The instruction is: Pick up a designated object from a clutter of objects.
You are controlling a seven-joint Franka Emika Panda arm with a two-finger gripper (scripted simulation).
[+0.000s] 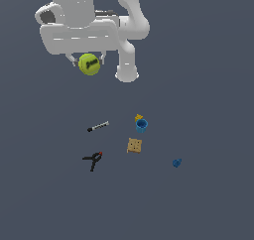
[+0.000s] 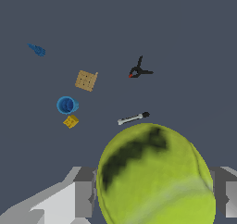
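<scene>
Gripper: the gripper (image 1: 90, 63) sits in the upper left of the exterior frame, pinching the yellow-green ball (image 1: 90, 64) between its two fingers (image 2: 84, 192) — one grey pad shows on each side of the ball in the wrist view.
Ball: held up off the floor, well apart from the rest of the clutter; it fills the lower right of the wrist frame (image 2: 155, 176), with a dark smudged mark across its upper left.
Below, centre of the exterior frame: white marker (image 1: 98, 126), black-red clamp (image 1: 93, 159), blue cup (image 1: 142, 125) with a yellow bit (image 1: 138, 117) touching its upper edge, tan square block (image 1: 134, 145).
Further out: small blue piece (image 1: 176, 162), lower right of centre, apart from the others.
Step in hand: judged as the lift, with the grasp made — the task looks nearly done.
Doing it well: keep the squeeze steady, since a round ball can roll out of flat pads; move smoothly and stay high over the items below.
Writing: no brand or legible lettering; the ball's dark mark is too blurred to read.
</scene>
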